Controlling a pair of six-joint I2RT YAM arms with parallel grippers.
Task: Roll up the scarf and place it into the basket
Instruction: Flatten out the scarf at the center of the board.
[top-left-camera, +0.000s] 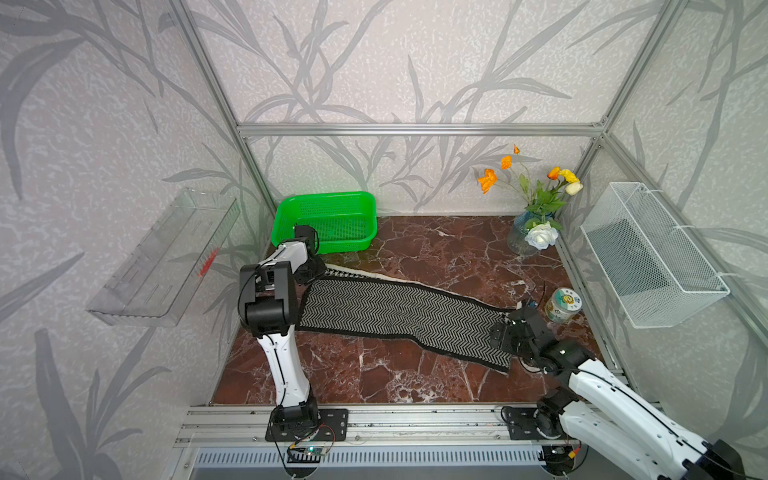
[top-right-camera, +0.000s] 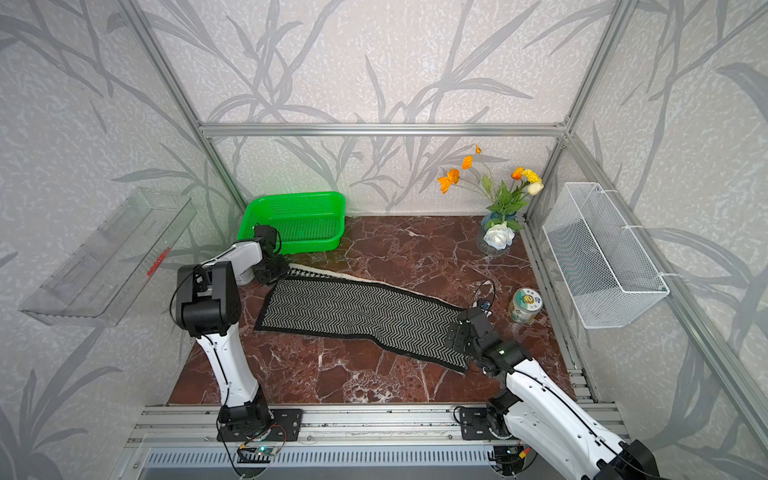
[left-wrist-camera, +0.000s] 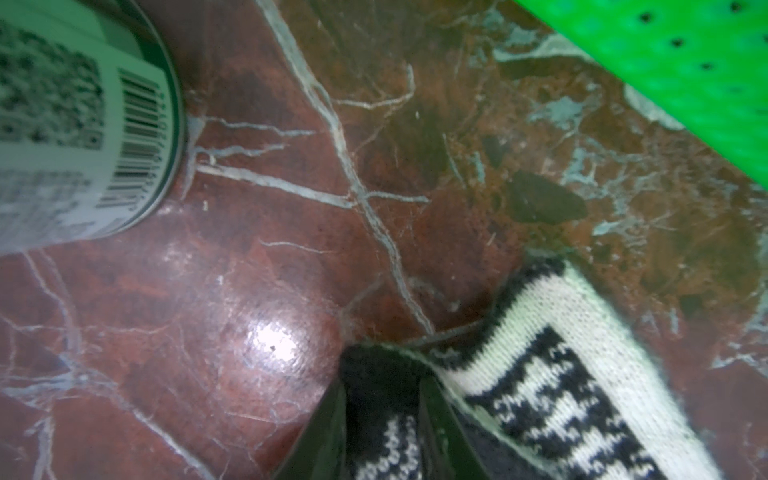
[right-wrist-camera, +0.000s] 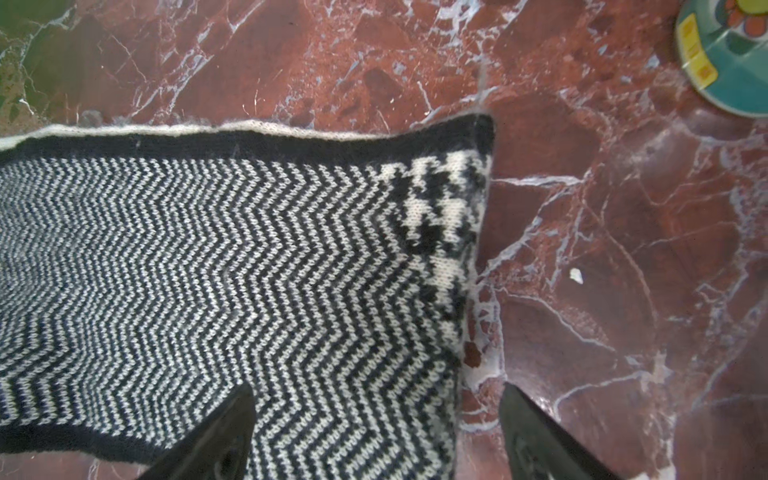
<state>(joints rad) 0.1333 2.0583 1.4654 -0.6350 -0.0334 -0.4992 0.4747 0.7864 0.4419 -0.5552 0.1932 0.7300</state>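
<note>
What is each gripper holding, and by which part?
The left gripper pinches the scarf by its corner near the basket. The right gripper, open over the other end, holds nothing.

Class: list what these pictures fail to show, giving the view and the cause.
- Can: label blurred, cut off by the edge, left wrist view.
- Left hand: only small and dark, both top views.
- Jar lid print: too small, both top views.

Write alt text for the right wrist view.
The right gripper hangs open over the end of a black-and-white herringbone scarf, one finger above the cloth, one above the bare red marble table. The scarf's end is folded over, showing houndstooth; a colourful can sits at the frame's edge.
</note>
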